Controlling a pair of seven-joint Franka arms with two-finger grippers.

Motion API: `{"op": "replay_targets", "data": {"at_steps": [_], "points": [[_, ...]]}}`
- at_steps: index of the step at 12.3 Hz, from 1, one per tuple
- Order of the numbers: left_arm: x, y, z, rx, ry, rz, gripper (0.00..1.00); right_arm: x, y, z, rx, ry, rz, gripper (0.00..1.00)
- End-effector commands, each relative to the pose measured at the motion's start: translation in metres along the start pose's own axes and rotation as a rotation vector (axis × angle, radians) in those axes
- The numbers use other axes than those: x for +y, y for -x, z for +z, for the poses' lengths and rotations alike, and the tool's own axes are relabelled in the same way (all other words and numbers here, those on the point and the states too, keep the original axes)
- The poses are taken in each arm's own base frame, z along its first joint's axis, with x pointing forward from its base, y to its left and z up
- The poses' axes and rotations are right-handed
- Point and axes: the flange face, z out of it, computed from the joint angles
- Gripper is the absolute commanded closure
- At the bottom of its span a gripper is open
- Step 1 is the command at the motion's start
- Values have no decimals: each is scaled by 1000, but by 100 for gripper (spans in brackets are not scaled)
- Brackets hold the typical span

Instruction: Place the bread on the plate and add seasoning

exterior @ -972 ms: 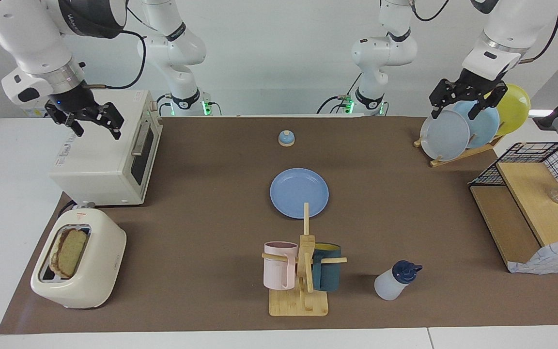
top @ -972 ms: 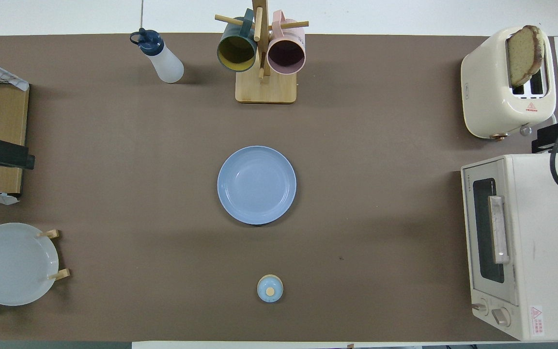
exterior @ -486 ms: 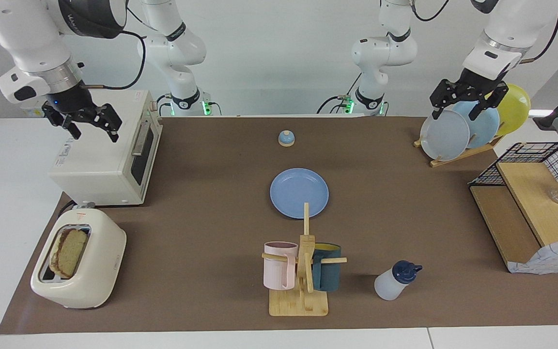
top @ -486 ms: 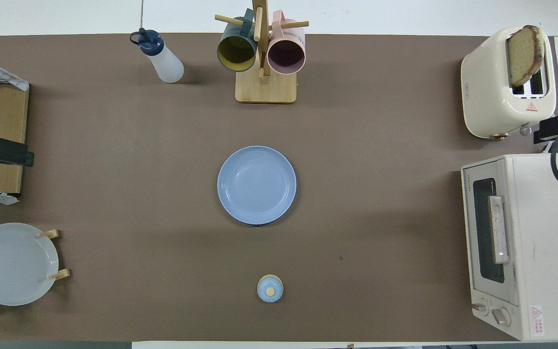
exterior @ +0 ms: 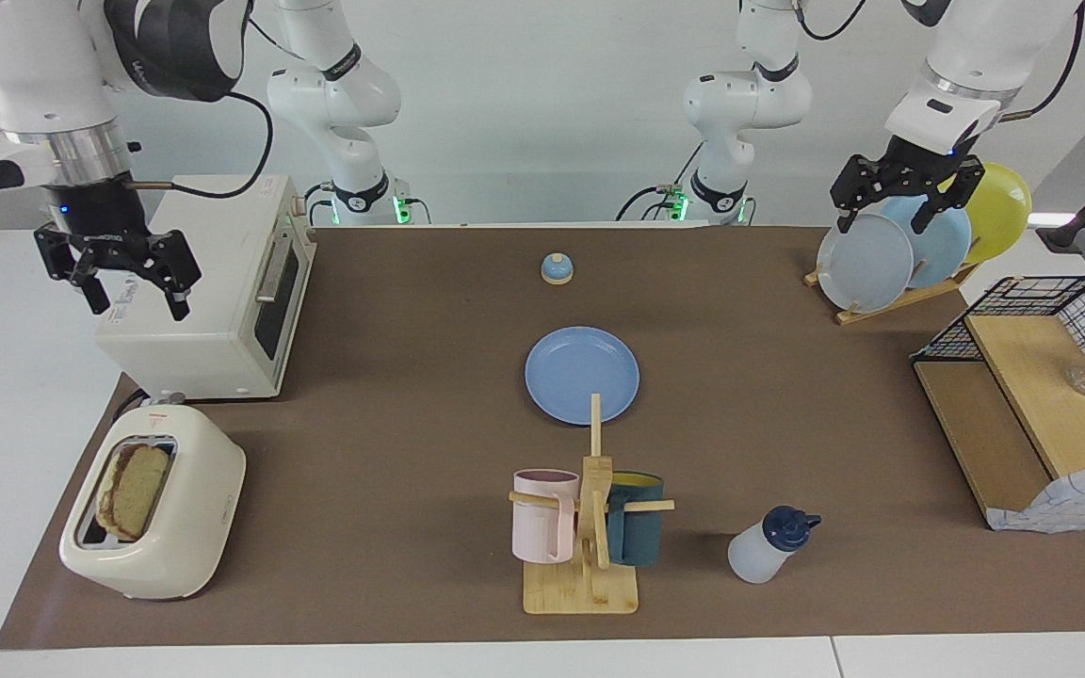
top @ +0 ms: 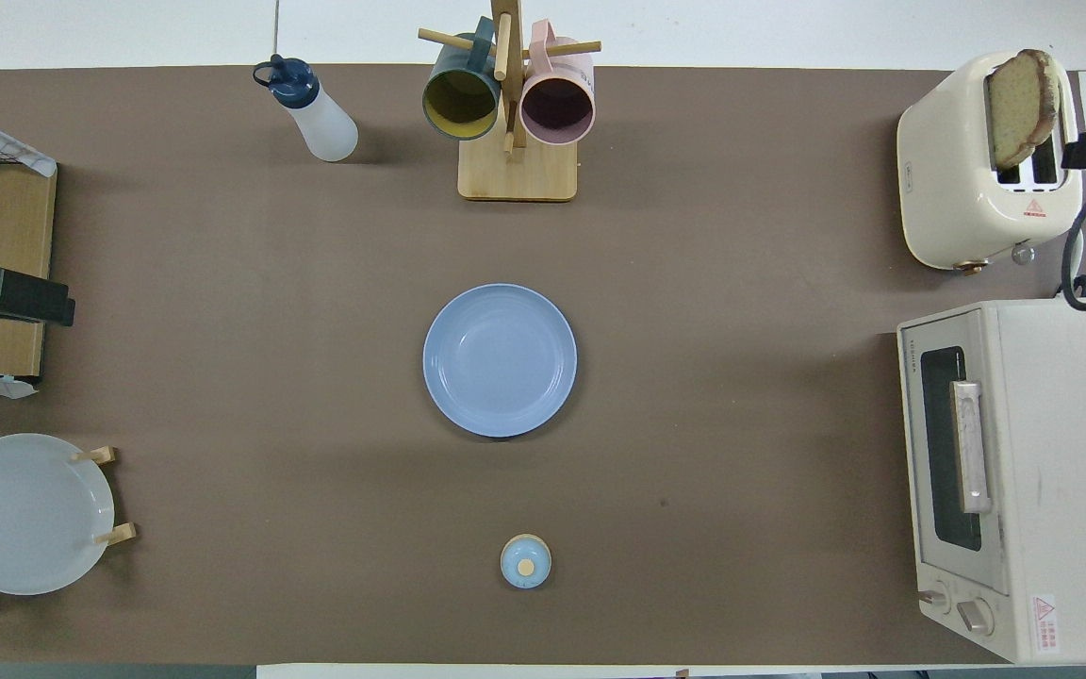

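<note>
The bread point(exterior: 133, 490) stands in a slot of the cream toaster point(exterior: 156, 513) at the right arm's end of the table; it also shows in the overhead view point(top: 1019, 104). The periwinkle plate point(exterior: 582, 374) lies empty at the table's middle. The seasoning bottle point(exterior: 769, 546) stands beside the mug tree, farther from the robots than the plate. My right gripper point(exterior: 133, 282) is open and empty, in the air by the toaster, apart from the bread. My left gripper point(exterior: 882, 215) is open and empty by the wooden shelf.
A white toaster oven point(exterior: 213, 301) stands nearer to the robots than the toaster. A wooden mug tree point(exterior: 590, 527) holds a pink and a teal mug. A rack of plates point(exterior: 867, 264) and a wooden shelf point(exterior: 1023, 414) are at the left arm's end. A blue-domed knob point(exterior: 557, 269) sits near the robots.
My right gripper has moved from over the toaster oven's top toward the toaster. My left gripper has barely moved. The bread, plate and bottle have not moved.
</note>
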Motion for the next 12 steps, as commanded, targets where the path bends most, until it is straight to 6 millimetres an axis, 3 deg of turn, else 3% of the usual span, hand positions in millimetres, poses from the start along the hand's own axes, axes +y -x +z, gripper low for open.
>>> {"op": "replay_targets", "data": {"at_steps": [1, 3, 6, 7, 9, 11, 12], "points": [[8, 11, 19, 99, -22, -25, 0, 16, -10, 59, 80, 15, -42, 0], [23, 11, 43, 223, -14, -44, 0, 28, -19, 98, 138, 24, -4, 0], [60, -2, 93, 379, 34, -75, 0, 32, -29, 136, 169, 5, 5, 0], [70, -7, 117, 423, 50, -68, 0, 28, -29, 141, 171, 2, 5, 8], [83, -20, 163, 495, 76, -53, 0, 25, -29, 143, 177, -1, 4, 35], [102, -42, 215, 566, 115, -43, 0, 23, -28, 146, 171, -2, -5, 48], [107, -50, 237, 591, 127, -39, 0, 23, -26, 149, 164, -1, -21, 69]]}}
